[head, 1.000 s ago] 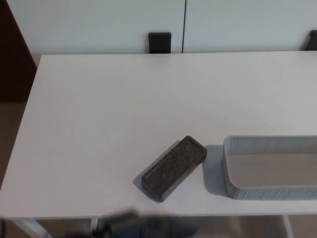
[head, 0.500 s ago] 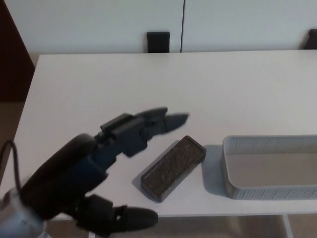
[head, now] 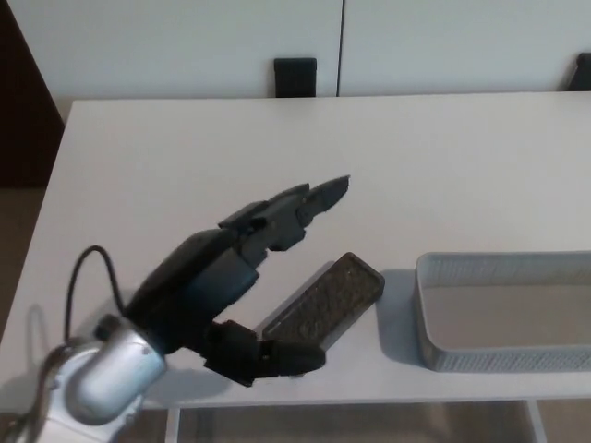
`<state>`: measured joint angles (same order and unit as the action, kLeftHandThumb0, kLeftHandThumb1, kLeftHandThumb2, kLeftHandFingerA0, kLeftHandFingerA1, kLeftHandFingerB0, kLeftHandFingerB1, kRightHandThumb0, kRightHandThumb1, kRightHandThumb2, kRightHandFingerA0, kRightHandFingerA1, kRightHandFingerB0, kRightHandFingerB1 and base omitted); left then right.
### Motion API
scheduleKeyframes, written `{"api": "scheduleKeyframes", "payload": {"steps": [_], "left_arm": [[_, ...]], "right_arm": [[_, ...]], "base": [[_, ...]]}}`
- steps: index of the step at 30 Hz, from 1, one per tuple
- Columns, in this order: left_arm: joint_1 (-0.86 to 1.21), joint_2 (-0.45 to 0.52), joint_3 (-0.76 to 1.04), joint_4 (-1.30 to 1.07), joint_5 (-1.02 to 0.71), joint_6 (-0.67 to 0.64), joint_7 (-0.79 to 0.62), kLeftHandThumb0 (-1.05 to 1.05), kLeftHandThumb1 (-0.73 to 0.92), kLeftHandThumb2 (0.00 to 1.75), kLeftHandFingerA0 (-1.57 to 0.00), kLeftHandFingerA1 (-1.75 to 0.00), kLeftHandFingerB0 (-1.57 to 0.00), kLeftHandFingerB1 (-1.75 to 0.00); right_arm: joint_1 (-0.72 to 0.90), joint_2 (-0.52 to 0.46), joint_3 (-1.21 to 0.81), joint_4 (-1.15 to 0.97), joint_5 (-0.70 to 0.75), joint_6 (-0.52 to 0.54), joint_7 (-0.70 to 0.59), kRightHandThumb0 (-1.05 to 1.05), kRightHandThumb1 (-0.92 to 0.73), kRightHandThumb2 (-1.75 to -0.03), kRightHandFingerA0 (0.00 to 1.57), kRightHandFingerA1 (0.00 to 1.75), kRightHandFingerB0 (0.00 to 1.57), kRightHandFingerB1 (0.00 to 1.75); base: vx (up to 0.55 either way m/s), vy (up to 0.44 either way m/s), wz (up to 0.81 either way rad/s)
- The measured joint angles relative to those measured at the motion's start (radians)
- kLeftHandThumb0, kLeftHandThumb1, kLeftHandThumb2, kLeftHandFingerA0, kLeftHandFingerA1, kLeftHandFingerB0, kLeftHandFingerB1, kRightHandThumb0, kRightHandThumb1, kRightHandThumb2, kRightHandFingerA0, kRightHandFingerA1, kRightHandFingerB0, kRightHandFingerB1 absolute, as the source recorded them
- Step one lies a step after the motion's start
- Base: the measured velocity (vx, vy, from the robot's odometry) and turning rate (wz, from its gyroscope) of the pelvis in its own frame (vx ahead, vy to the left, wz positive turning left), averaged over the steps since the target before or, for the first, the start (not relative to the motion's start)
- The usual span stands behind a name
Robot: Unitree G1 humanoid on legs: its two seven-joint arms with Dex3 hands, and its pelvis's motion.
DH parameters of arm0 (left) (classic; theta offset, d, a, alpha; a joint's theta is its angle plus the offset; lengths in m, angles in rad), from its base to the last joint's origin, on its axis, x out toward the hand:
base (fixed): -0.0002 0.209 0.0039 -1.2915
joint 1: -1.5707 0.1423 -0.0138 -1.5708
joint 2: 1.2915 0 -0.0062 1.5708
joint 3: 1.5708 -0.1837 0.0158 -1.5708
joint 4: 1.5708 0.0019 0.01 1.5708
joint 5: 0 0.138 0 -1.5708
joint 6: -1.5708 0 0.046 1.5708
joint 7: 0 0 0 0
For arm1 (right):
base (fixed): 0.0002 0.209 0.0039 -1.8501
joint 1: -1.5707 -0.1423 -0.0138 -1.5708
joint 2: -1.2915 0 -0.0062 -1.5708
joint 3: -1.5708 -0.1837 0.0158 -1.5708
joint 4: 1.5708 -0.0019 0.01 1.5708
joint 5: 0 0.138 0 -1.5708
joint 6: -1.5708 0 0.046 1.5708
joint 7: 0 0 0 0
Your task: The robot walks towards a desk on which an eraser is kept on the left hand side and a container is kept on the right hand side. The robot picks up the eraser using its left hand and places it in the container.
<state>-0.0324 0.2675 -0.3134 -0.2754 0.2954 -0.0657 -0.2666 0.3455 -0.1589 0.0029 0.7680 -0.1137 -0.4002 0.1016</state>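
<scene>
A dark, speckled rectangular eraser [head: 332, 300] lies at an angle on the white desk [head: 185, 166], near its front edge. My left hand [head: 235, 277] hovers over the eraser's lower left end, open. Two fingers [head: 305, 203] reach past the eraser's far side and the thumb [head: 277, 355] sits at its near side. The near corner of the eraser is hidden by the hand. A grey mesh container [head: 503, 314] stands just right of the eraser with nothing inside. My right hand does not show.
The desk's front edge runs just below the eraser and container. A small dark piece stands at the desk's back edge against a white wall. A second dark object [head: 582, 74] shows at the far right edge.
My left hand came up from below the desk's front edge and moved forward and right, now spread around the eraser's near end. Eraser and container have not moved.
</scene>
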Motion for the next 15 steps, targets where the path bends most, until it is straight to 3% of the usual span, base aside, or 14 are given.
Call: {"api": "scheduleKeyframes", "payload": {"steps": [15], "left_arm": [[-0.018,-0.139,-0.159,0.181,0.233,0.154,0.121,-0.84,0.53,0.86,0.00,0.00,0.00,-0.03]], "right_arm": [[0.000,0.000,0.000,0.000,-0.001,0.001,0.000,-0.35,-0.54,-0.56,0.50,0.52,0.33,0.43]], "base": [[0.00,0.000,0.00]]}}
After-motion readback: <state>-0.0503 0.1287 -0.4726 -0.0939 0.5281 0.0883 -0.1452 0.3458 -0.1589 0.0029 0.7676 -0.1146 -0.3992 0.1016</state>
